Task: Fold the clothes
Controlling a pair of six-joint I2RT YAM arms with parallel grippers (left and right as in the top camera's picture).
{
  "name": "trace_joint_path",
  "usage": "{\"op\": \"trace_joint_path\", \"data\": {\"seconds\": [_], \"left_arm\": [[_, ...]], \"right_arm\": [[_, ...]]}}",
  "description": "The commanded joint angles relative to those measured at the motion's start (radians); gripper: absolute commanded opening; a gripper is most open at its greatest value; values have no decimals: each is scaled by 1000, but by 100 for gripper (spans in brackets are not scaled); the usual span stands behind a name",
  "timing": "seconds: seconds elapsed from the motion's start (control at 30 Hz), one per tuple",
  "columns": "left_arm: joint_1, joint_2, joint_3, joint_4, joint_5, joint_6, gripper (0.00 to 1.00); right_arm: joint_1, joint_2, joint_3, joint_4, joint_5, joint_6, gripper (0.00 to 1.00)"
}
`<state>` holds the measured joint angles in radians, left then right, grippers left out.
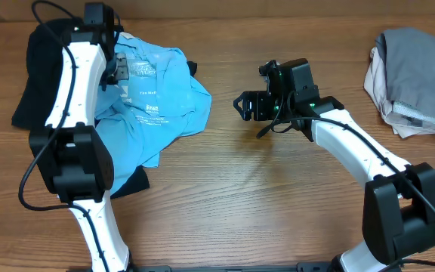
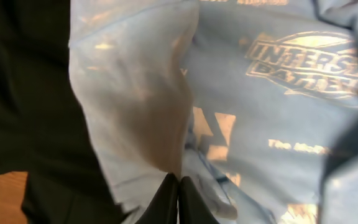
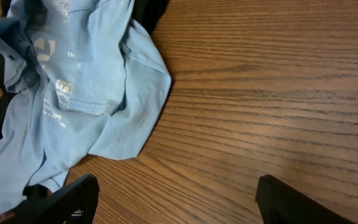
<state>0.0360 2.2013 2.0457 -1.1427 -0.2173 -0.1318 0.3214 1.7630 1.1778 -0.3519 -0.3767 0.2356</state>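
The light blue T-shirt (image 1: 157, 98) lies crumpled at the left of the table, its white printed text facing up (image 2: 278, 124). My left gripper (image 1: 115, 68) is over the shirt's upper left part. In the left wrist view its fingers (image 2: 179, 180) are pressed together, and a raised fold of blue fabric runs into their tips. My right gripper (image 1: 240, 106) hovers over bare wood to the right of the shirt, pointing toward it. Its jaws (image 3: 178, 190) stand wide with nothing between them, and the shirt's edge (image 3: 86, 93) lies just ahead of them.
A black shirt (image 1: 32, 83) lies under and left of the blue one, and shows beside it in the left wrist view (image 2: 23, 93). A pile of grey and beige garments (image 1: 414, 75) sits at the far right. Bare wooden table (image 1: 278, 189) lies between them.
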Motion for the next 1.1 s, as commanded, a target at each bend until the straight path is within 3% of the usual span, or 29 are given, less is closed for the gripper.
{"op": "trace_joint_path", "data": {"seconds": [0.0, 0.27, 0.43, 0.53, 0.77, 0.9, 1.07], "left_arm": [[-47, -5, 78, -48, 71, 5, 4], [-259, -5, 231, -64, 250, 3, 4], [-432, -2, 248, 211, 553, -93, 4], [-558, 2, 248, 430, 599, -195, 4], [-763, 2, 248, 771, 593, -232, 4], [-824, 2, 248, 858, 585, -271, 4], [-843, 2, 248, 856, 603, -277, 4]], "right_arm": [[-27, -28, 34, 0, -19, -6, 82], [-257, -210, 109, -114, -207, -6, 79], [-457, -360, 167, -232, -221, -7, 80], [-591, -459, 167, -277, -232, -7, 80], [-695, -538, 167, -352, -232, -39, 80], [-697, -539, 167, -370, -230, -58, 80], [-706, -539, 167, -368, -227, -58, 80]]}}
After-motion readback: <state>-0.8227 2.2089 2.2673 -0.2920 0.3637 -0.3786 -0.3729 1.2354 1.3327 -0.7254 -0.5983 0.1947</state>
